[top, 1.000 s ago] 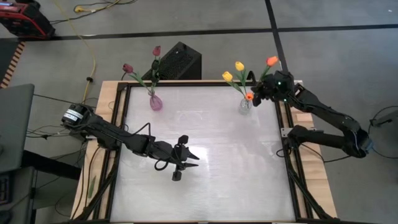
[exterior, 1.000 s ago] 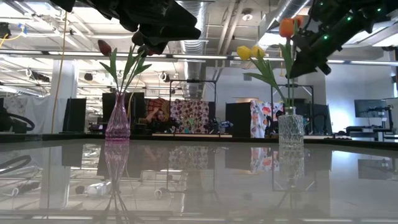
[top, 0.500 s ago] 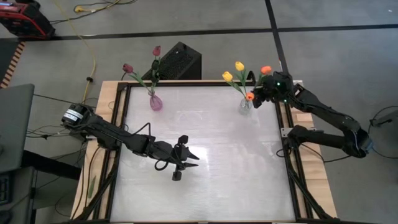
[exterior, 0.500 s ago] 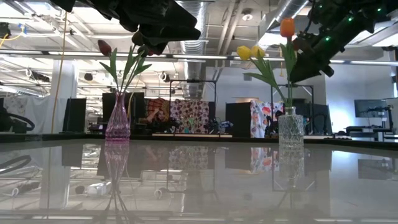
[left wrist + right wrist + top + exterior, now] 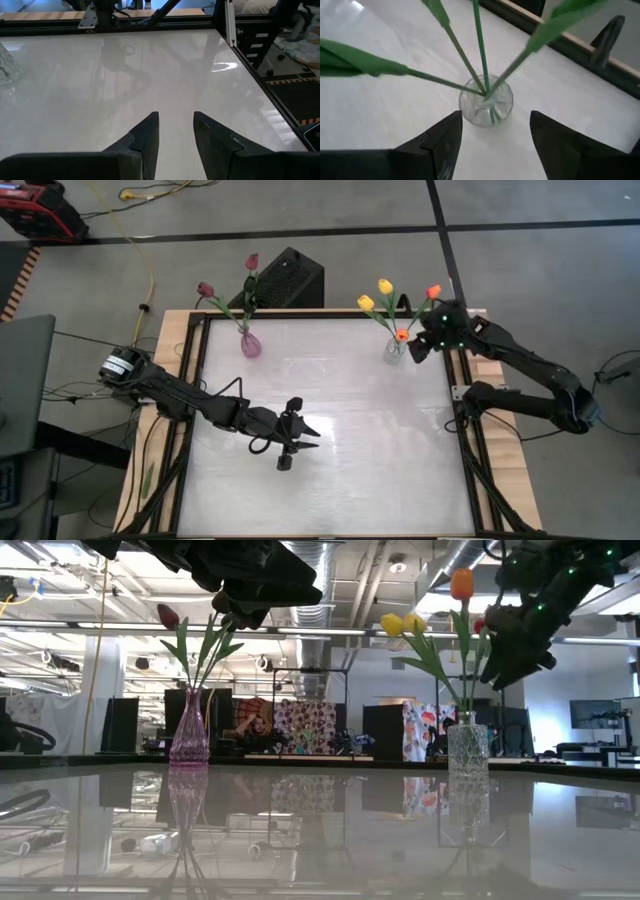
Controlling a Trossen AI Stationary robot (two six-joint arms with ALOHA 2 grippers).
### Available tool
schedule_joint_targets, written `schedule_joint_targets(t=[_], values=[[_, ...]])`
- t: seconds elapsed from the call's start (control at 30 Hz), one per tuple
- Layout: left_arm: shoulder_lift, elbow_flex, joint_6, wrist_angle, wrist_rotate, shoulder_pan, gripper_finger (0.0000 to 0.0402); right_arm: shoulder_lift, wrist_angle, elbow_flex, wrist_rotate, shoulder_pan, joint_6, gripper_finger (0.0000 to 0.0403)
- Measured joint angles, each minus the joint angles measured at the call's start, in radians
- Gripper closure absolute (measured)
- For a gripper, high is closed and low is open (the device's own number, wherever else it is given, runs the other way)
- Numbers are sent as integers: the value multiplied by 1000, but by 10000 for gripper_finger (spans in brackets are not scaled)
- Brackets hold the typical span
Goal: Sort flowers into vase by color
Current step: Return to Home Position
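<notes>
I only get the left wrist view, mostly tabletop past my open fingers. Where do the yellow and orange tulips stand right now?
Observer: Two yellow tulips and two orange tulips stand in the clear vase.
Operator: Is the right gripper holding one?
Observer: No, the right gripper is open, raised beside that vase, gripping nothing.
Operator: And the maroon ones?
Observer: Two maroon tulips stand in the pink vase, on the left arm's side.

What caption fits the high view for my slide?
Maroon tulips in the pink vase, yellow and orange tulips in the clear vase; right gripper open beside it, left gripper open mid-table.
</notes>
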Motion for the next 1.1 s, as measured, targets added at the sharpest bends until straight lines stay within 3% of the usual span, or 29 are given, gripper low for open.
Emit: schedule_joint_targets(t=[0.13, 0.3, 0.6, 0.8, 1.1], values=[[0, 0, 15, 0, 0, 0, 292, -10, -45, 50, -10, 17, -4, 143], [-12, 0, 19, -32, -1, 0, 292, -7, -252, 148, -24, 71, 42, 143], [-112, 0, 38, -120, -38, 0, 292, -7, -572, 179, -30, 296, 216, 143], [-176, 0, 61, -154, -47, 0, 292, -7, -492, 172, 66, 544, 363, 147], [-178, 1, 95, -200, -48, -17, 292, -14, -104, -27, 259, 959, 497, 193]])
